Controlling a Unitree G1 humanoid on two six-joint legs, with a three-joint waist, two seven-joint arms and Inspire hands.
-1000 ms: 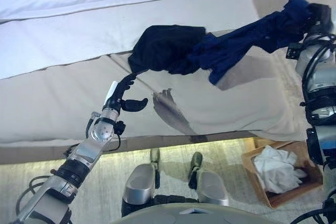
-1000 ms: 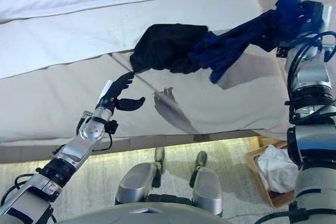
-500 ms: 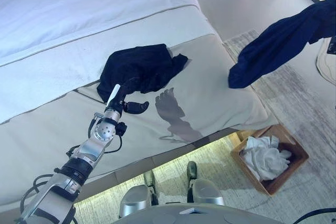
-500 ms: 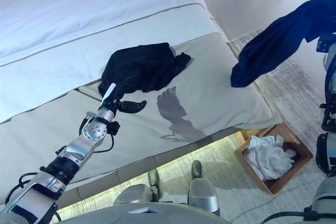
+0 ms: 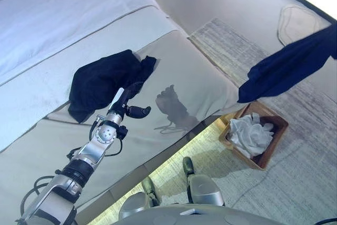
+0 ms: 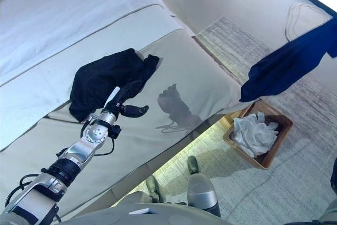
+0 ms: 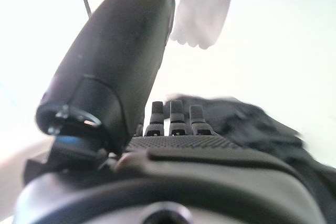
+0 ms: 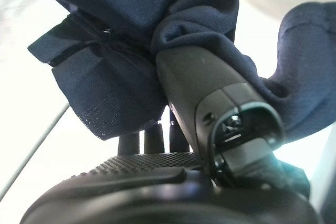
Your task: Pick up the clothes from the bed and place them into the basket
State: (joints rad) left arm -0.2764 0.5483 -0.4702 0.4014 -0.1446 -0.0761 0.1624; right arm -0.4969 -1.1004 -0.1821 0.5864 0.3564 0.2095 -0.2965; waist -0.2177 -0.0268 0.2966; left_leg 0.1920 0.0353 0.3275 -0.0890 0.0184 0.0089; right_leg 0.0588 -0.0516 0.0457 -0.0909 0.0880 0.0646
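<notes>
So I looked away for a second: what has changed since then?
The right hand has carried the blue garment off the bed, and it now hangs above the basket. The black garment stays on the bed, the left hand open beside it.

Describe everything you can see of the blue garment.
The blue garment is dark navy cloth with a fine woven texture and a stitched hem. It hangs in the air in a long, limp fold, off the bed, its lower end just above the basket. The right robot hand grips its bunched upper end.
</notes>
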